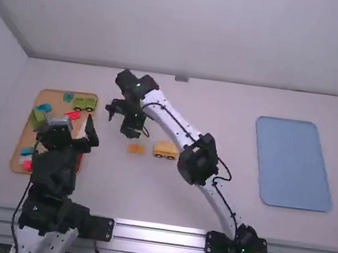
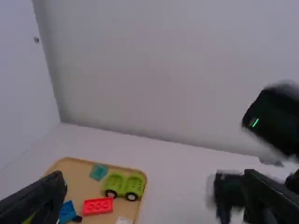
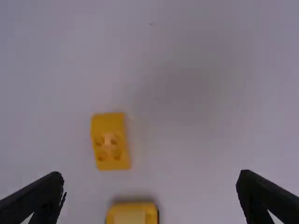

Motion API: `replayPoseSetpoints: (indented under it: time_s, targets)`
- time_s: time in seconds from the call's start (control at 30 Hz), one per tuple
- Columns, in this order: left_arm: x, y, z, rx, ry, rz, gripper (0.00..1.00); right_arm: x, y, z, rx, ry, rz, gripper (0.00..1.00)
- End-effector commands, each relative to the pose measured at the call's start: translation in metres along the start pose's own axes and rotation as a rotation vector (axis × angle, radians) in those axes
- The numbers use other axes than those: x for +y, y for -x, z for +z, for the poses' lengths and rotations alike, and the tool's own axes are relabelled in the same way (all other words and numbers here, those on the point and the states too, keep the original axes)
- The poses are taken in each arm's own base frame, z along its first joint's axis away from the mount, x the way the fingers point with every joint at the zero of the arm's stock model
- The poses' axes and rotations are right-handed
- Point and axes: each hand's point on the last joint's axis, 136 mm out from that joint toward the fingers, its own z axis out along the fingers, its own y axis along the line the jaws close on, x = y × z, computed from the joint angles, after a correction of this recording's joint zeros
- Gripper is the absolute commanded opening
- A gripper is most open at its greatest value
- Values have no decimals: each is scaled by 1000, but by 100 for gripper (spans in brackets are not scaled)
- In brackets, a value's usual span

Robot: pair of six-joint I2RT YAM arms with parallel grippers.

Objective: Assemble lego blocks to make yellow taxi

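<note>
Logging the taxi build. The right hand [image 3: 152, 176] is released, fingers wide apart, with nothing between them. It hangs above the bench [image 1: 224, 127]. A yellow block [image 3: 110, 141] lies loose on the near side of that hand, studs showing on part of its top. The yellow wheeled piece [image 1: 166, 149] stands just beside the block, a little farther to the right from the hand.

The left hand [image 2: 155, 176] is also spread and empty, by the right edge of the wooden tray [image 2: 77, 172]. Ahead of it, on the tray, I note a green wheeled base [image 2: 124, 185] and a red block [image 2: 98, 206].

Step in hand, my judgement: both taxi parts are set out but not joined, so I take this as the pick-up ahead of stacking. Next move: move the right hand right, away from the block, to behind the wheeled piece, and bring the left hand in toward the block, line its fingers up with opposite sides, lower, close gently, then press the studless underside squarely onto the wheeled piece. Risk: the two parts sit close, so a wide finger could nudge the wheeled piece and roll it.
</note>
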Motion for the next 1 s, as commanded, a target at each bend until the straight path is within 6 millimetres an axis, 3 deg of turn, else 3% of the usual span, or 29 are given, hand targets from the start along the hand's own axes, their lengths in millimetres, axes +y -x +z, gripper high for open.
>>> replayPoseSetpoints:
  time_s: [0.0,0.1,0.23,0.3,0.37,0.57,0.63,0.73,0.83,0.87,0.97]
  targets:
    - [-24,11,8,19,-113,37,99,-18,11,-83,-170,-67,28,98]
    - [-42,11,27,95,-174,99,99,-32,0,-108,-221,-72,70,98]
    - [-51,4,48,190,-184,164,99,-38,-13,-116,-214,-71,105,98]
    - [-69,-8,63,299,-262,238,99,-43,-21,-114,-204,-62,168,99]
    - [-74,-13,72,355,-280,243,99,-45,-22,-105,-201,-51,199,99]
    - [-81,-33,111,465,-260,244,99,-85,-20,-28,-228,-181,363,99]
    - [-84,-36,115,457,-276,291,99,-84,-23,-20,-253,-199,356,99]
    - [-84,-30,116,430,-282,329,99,-82,-42,-38,-283,-248,369,98]
    - [-94,-24,110,401,-351,356,99,-72,-74,-73,-324,-307,367,99]
    - [-97,-24,108,400,-371,359,99,-70,-77,-77,-334,-311,363,99]
    - [-129,-32,82,406,-626,401,99,-45,-92,-89,-461,-290,325,99]
